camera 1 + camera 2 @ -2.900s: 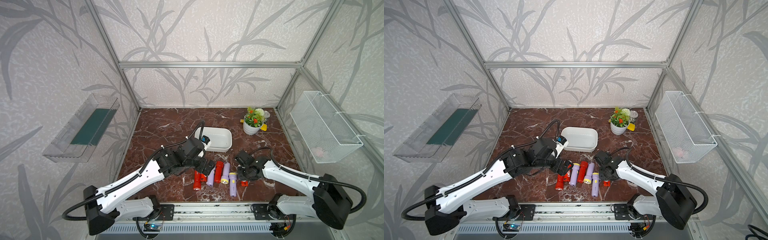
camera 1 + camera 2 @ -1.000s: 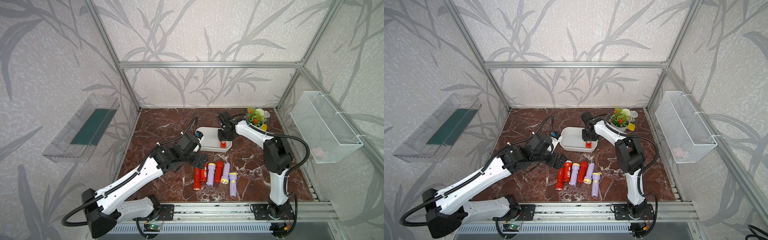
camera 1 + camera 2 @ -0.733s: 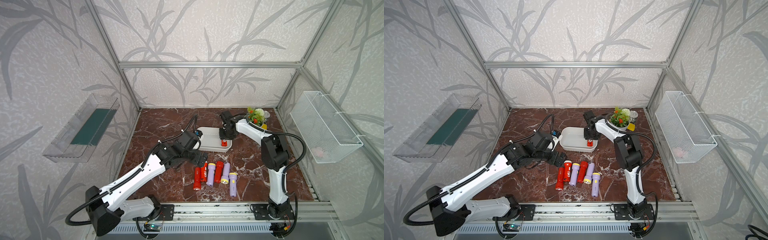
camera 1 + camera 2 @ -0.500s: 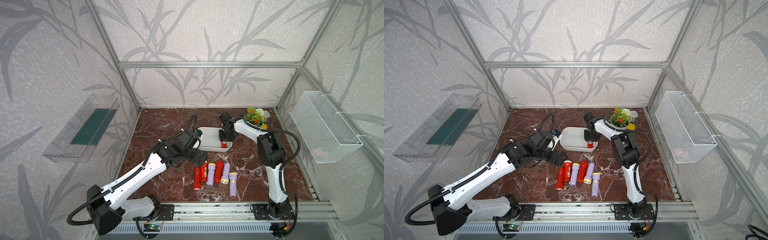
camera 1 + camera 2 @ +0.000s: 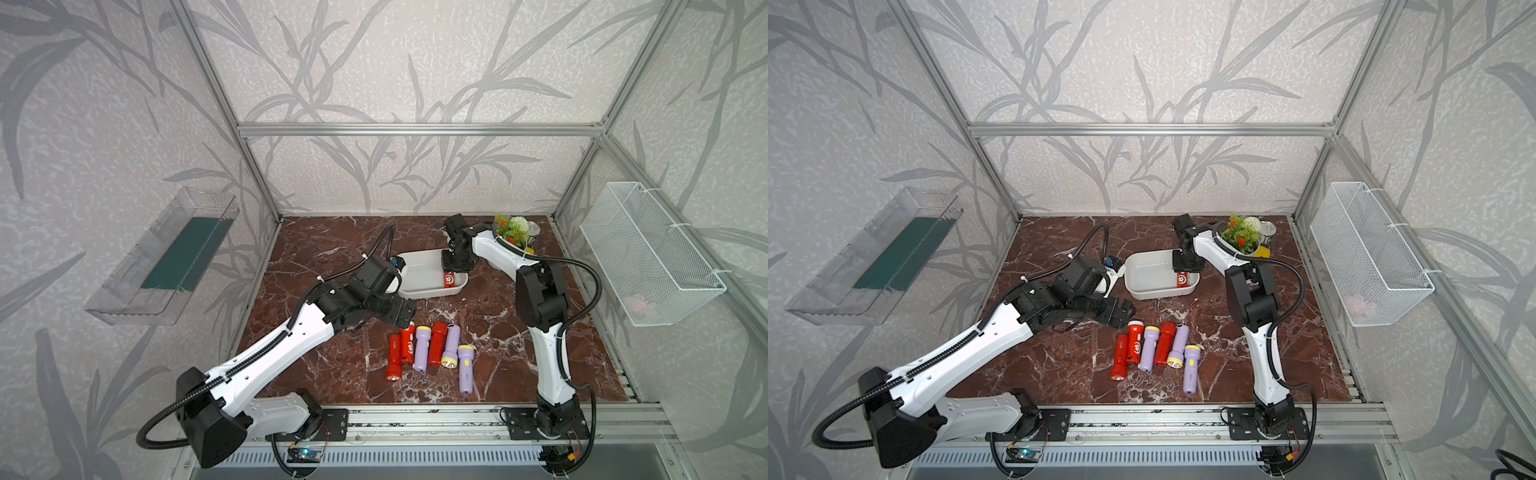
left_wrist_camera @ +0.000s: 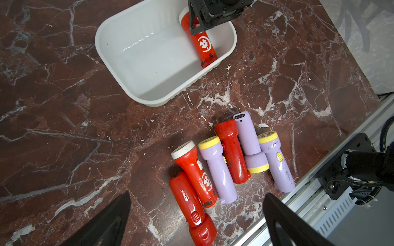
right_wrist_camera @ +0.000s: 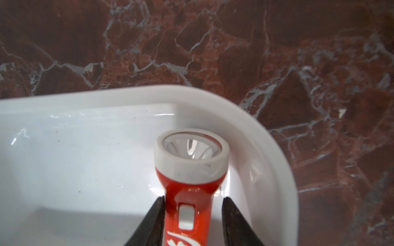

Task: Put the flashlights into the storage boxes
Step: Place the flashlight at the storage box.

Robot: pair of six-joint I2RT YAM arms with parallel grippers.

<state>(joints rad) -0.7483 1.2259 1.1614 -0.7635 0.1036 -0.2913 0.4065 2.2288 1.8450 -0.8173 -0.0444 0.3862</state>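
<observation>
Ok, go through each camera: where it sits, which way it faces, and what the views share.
Top views: high in front, looking down and back over the marble table; left arm and right arm show whole.
Left wrist: above the table, looking down on six loose flashlights and the white tub; open left gripper frames the view, right gripper shows at the tub.
Right wrist: low over a tub corner, facing the red flashlight inside; its fingers straddle it.
Shared: tub and red flashlight appear in every view.

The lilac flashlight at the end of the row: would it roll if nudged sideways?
Likely yes: the lilac flashlight has a round body lying flat on polished marble. Its wider yellow head should make it curve. Glossy hard plastic probably stays stiff, perhaps slippery.
</observation>
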